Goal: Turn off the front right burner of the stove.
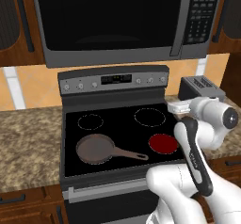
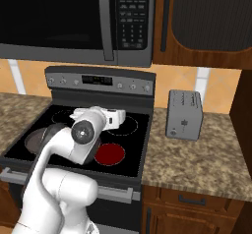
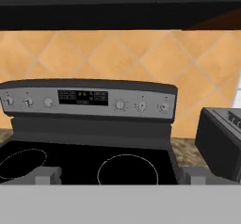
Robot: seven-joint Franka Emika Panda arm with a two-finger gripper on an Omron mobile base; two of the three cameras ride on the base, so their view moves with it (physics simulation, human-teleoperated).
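Two pincer (image 3: pixel 120 175) tips stand apart; arm hides part of the stove (image 2: pixel 29 130).

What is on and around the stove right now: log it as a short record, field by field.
stove: black glass top, grey knob panel with display at the back
front right burner: solid red disc
other zones: thin dashed rings
pan: on the front left zone, handle pointing right
knobs: three on each side of the display
gripper: above the cooktop, facing the knob panel, apart from it
toaster: on the counter right of the stove
microwave: above the stove
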